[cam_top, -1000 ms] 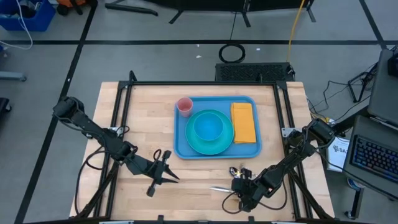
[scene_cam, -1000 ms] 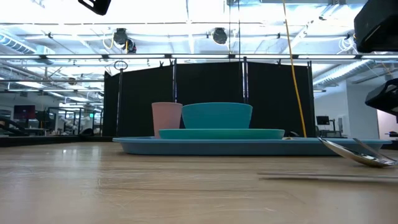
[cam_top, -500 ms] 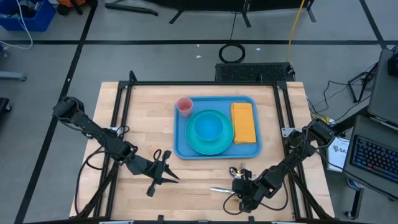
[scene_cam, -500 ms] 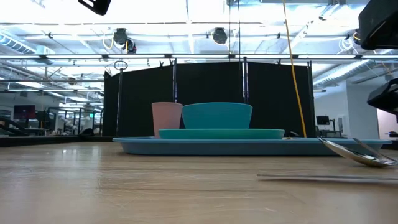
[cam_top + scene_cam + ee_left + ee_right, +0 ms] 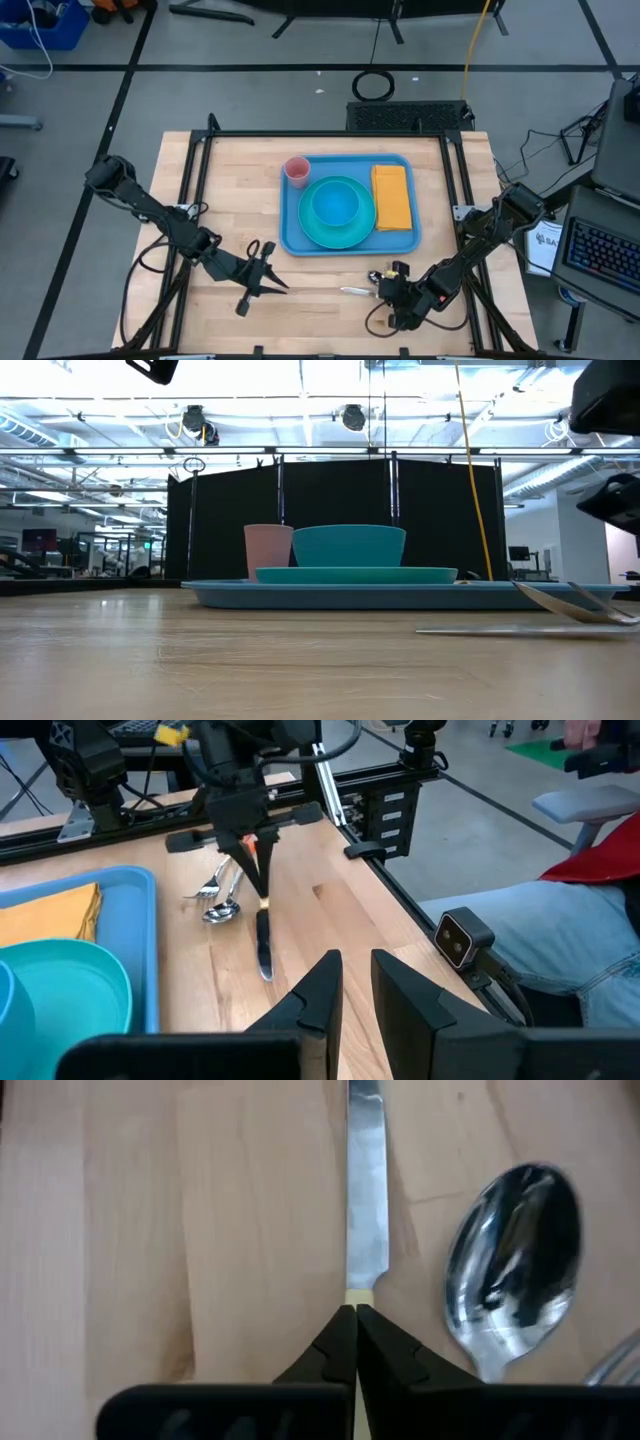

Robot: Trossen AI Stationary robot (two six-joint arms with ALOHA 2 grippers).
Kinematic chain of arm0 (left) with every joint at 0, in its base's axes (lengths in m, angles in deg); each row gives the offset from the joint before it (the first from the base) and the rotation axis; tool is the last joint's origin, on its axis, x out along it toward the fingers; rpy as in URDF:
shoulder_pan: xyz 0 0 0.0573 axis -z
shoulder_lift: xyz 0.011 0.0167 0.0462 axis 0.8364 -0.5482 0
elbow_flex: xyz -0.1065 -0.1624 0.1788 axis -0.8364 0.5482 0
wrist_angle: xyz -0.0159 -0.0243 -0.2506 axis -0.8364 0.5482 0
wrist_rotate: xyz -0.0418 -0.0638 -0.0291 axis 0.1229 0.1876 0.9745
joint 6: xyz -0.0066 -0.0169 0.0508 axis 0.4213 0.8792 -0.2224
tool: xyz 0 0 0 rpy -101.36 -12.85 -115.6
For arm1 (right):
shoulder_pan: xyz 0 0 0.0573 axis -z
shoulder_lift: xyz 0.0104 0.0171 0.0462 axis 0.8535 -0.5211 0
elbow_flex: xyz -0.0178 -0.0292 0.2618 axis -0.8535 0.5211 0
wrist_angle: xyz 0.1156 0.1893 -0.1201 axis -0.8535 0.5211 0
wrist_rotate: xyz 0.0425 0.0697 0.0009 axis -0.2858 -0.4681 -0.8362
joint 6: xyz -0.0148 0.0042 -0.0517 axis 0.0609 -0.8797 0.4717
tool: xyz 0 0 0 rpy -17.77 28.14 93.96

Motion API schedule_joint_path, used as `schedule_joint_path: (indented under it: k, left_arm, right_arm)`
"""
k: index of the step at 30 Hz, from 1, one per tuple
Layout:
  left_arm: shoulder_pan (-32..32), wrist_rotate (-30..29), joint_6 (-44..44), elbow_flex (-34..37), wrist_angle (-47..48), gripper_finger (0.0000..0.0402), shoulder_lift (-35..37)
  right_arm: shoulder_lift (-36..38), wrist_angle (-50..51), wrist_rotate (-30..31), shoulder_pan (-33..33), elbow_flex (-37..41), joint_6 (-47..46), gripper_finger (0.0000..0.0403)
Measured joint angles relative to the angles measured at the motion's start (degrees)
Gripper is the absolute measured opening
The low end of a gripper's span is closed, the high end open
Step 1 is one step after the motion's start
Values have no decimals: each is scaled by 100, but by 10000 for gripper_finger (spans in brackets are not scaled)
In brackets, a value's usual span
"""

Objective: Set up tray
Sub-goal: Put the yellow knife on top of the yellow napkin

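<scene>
Our right gripper (image 5: 384,290) sits just in front of the tray (image 5: 290,235), fingers pinched together. Our left gripper (image 5: 277,284) waits near the tray's front left corner, fingers slightly parted.

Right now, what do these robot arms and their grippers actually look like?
Both arms are slim, dark and jointed, with loose black cables looping beside them. The left gripper and the right gripper each end in two flat, black, tapering fingers. No markings are readable.
</scene>
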Motion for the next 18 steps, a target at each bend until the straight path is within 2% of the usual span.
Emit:
schedule_joint_path:
  k: [15,18]
  left_arm:
    - [0,-2,-3,0,15,63,0]
    - [0,-3,-4,0,14,63,0]
  right_arm:
    - [11,-176,-16,9,-2,172,2]
    - [16,-167,-178,9,-4,188,2]
